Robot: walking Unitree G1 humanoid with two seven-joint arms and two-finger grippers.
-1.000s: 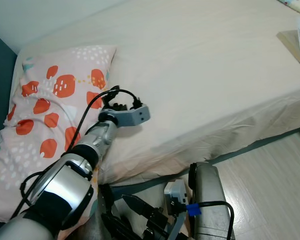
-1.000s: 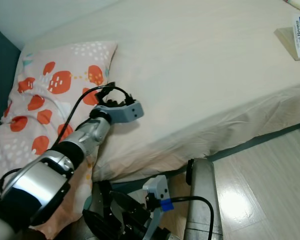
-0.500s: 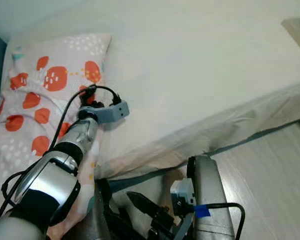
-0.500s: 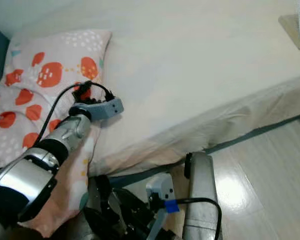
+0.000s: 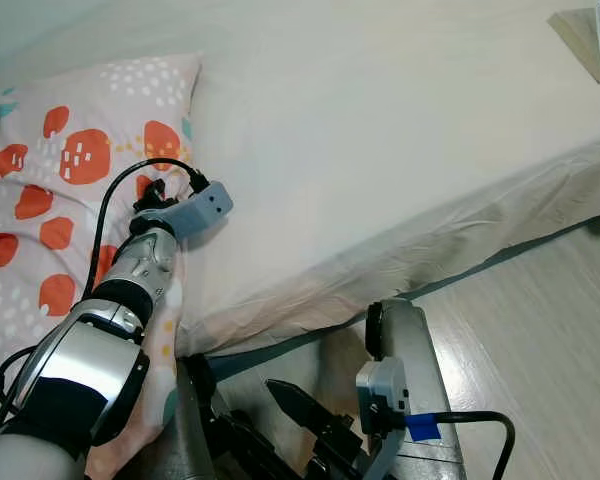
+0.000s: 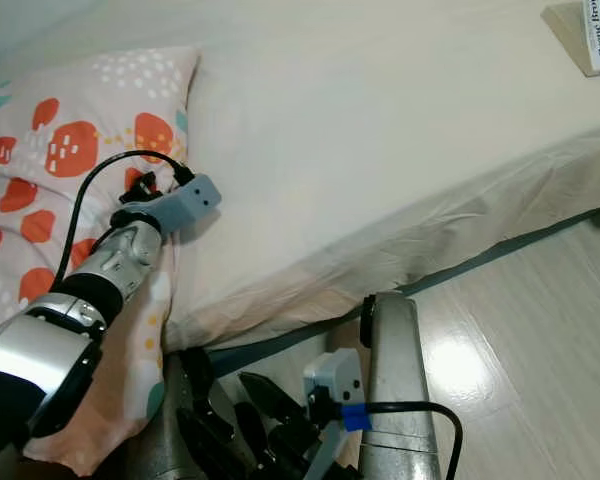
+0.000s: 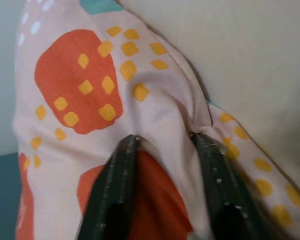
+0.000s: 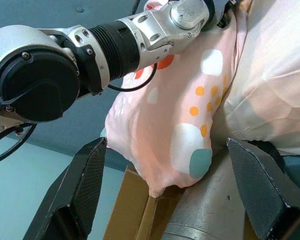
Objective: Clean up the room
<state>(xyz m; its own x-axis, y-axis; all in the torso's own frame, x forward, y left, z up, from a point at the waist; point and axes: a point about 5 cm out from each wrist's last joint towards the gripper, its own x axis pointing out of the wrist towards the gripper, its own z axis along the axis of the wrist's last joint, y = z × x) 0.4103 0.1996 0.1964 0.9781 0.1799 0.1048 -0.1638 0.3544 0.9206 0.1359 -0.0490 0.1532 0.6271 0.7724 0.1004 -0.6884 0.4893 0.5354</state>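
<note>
L pincer (image 7: 162,165) is pinching a fold of the strawberry-print pillow (image 5: 60,180) on the bed (image 5: 380,130); R pincer (image 8: 170,200) is hanging idle, spread wide. Next, prob. tugging it straight.

Pretty clearly a bedroom in someone's home. There's a big bed (image 5: 400,120) with a plain cream sheet hanging over its near edge, and a pillow (image 5: 50,190) in a pink case with orange blobs sits at the left end. A book (image 5: 592,35) lies at the bed's far right corner. Pale wood-look floor (image 5: 550,340) runs beside it, with a teal wall (image 8: 35,165) behind.
</note>
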